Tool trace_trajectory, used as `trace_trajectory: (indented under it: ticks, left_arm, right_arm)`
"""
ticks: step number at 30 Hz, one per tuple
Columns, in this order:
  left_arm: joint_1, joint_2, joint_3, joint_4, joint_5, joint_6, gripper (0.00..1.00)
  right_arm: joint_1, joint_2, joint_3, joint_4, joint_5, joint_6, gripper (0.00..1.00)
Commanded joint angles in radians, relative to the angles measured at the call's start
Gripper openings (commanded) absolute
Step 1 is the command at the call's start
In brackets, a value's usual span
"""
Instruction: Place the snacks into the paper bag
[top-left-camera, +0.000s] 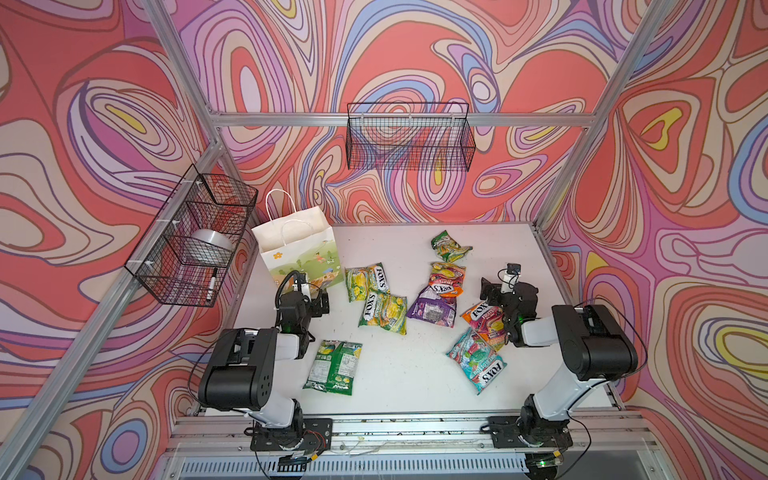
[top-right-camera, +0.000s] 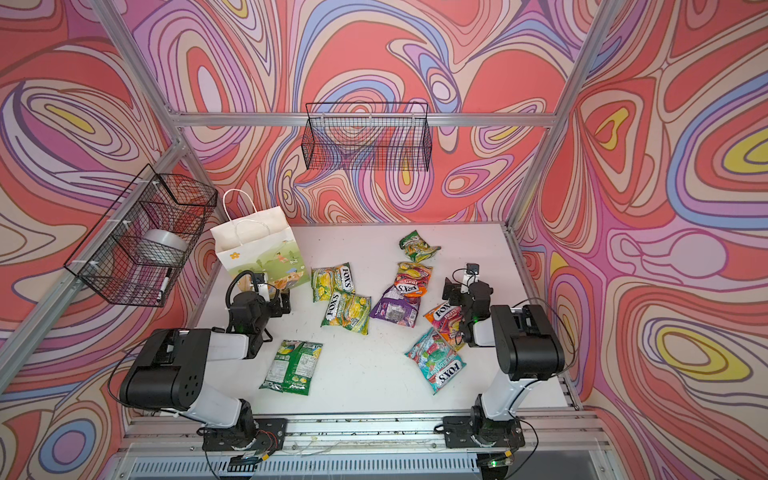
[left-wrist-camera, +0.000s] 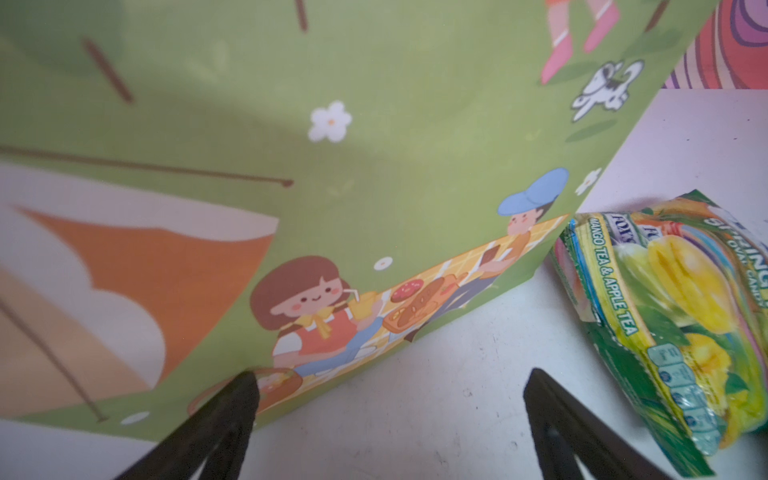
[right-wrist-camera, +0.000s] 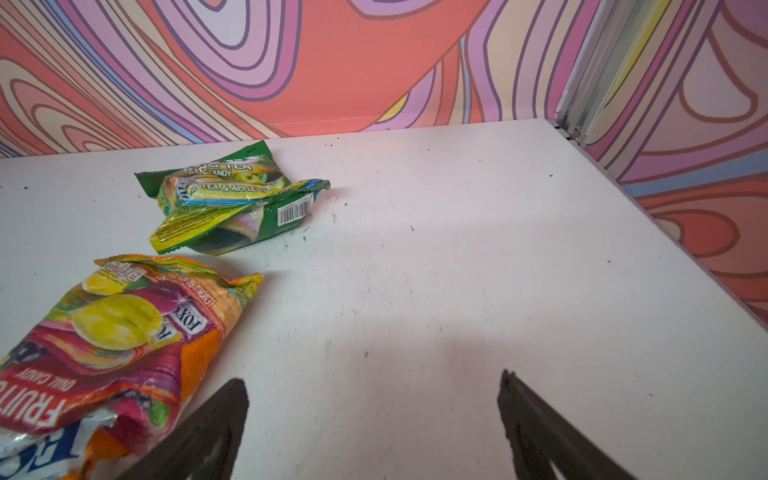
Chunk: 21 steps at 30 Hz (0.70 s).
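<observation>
Left gripper (top-left-camera: 321, 300) is recorded with its jaws spread wide and nothing between them; it is held low, just beside the printed side of the paper bag (top-left-camera: 297, 245), near the bag's lower front corner. In the left wrist view one black fingertip (left-wrist-camera: 245, 390) is seen overlapping the bag's bottom edge; whether it touches cannot be told. Right gripper (top-left-camera: 488, 291) is likewise spread and empty, held over a bare part of the bench (top-left-camera: 415, 386), with the upper orange packet (top-left-camera: 446, 278) just beside it toward the middle. The paper bag is stood upright at the far left corner of the bench, mouth open, cord handles raised. The snacks are all seen lying on the bench outside the bag. Two green-yellow packets (top-left-camera: 368, 280) (top-left-camera: 384, 313) are laid touching each other just to the right of the bag. A green packet (top-left-camera: 334, 365) is laid back side up near the left arm. A crumpled green packet (top-left-camera: 449, 246) is set farthest back. The upper orange packet overlaps a purple packet (top-left-camera: 432, 309). A second orange packet (top-left-camera: 484, 318) and a teal-pink packet (top-left-camera: 478, 365) are overlapped near the right arm, the orange one partly hidden by the wrist. Two black wire baskets (top-left-camera: 409, 139) (top-left-camera: 191, 237) are hung on the frame.
</observation>
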<state>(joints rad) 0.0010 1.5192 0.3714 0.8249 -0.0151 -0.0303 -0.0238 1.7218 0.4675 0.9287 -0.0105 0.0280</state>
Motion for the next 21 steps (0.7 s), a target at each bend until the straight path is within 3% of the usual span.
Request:
trace_trajectory:
  ticks: [1,2,4,6,9,12,15,21]
  left_arm:
    - [-0.017,-0.192,0.060,-0.230,-0.092,-0.034,1.00]
    - [-0.031,-0.255,0.098,-0.366,-0.152,-0.091,1.00]
    - [-0.044,-0.342,0.186,-0.614,-0.155,-0.194,1.00]
    - [-0.051,-0.422,0.251,-0.849,-0.141,-0.330,1.00]
    - [-0.052,-0.521,0.341,-1.149,-0.070,-0.434,1.00]
    - [-0.054,-0.590,0.443,-1.316,0.063,-0.434,1.00]
    - [-0.058,-0.604,0.599,-1.482,0.097,-0.389,1.00]
    - [-0.058,-0.545,0.885,-1.632,0.087,-0.268,1.00]
  right_arm:
    - [0.005,-0.130,0.004,-0.076,0.096,0.022,0.98]
    - [0.005,-0.221,0.028,-0.199,0.131,0.046,0.98]
    - [0.005,-0.343,0.058,-0.299,0.204,0.148,0.98]
    - [0.005,-0.434,0.102,-0.429,0.301,0.348,0.99]
    - [0.005,-0.503,0.228,-0.701,0.298,0.419,0.99]
    - [0.004,-0.494,0.376,-1.002,0.394,0.634,0.98]
    - [0.003,-0.476,0.467,-1.107,0.249,0.607,0.98]
    - [0.004,-0.561,0.413,-1.039,0.035,0.601,0.98]
